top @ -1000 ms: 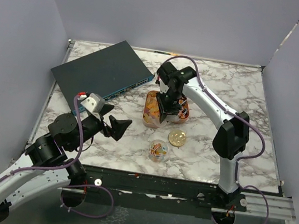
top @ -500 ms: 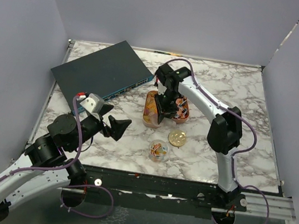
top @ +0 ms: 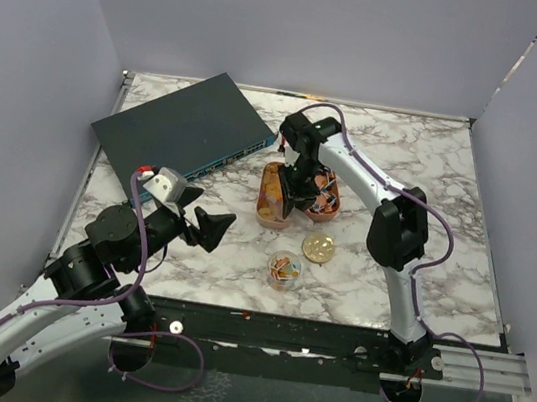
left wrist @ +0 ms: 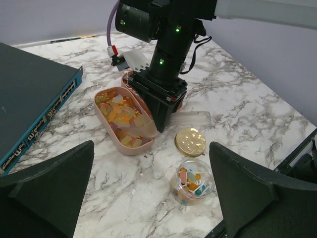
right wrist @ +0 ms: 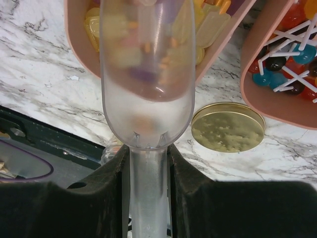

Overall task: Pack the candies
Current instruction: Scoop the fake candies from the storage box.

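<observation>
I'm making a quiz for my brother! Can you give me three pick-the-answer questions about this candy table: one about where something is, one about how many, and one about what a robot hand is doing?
1. Where is the round gold metal lid?
A) on the floor
B) on the small clear jar
C) on the marble table beside that jar

2. How many oval peach-coloured trays are there?
A) two
B) one
C) four

3. What is the right gripper doing?
A) open and empty
B) shut on the clear plastic scoop
C) holding the lid

Answers:
1 C, the lid lies flat on the marble by the open jar.
2 A, two sit side by side, one full of orange-yellow candies.
3 B, its fingers clamp the scoop's handle.
</observation>
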You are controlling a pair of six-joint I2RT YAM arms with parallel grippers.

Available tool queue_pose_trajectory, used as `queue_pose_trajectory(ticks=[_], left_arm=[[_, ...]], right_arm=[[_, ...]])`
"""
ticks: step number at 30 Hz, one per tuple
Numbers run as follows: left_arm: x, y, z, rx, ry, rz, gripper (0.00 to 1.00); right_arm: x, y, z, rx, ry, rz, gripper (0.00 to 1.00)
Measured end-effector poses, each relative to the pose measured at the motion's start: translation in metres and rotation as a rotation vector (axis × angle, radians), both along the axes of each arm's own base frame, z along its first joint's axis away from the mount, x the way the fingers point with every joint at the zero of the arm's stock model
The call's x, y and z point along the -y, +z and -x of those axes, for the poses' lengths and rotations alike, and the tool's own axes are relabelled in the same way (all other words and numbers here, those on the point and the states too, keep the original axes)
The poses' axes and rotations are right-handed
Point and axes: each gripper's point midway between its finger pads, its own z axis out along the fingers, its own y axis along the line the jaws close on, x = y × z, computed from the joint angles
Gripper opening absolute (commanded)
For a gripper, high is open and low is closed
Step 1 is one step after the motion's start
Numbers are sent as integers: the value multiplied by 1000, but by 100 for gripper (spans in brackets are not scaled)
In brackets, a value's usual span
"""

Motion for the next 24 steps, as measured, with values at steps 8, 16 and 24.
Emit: queue_pose_trajectory(ticks=[8,16,24], left_arm=[[-1,-1,-2,-3,9,-4,99],[1,-4,-4,-13,14,-15,99],[3,-8,-6,-23,18,-28,99]], right_arm=[[-7,-12,-12,13,-2,-6,0],[-11,-21,-19,29,-3,-8,0],[-11,-28,-25,56,-5,0,1]])
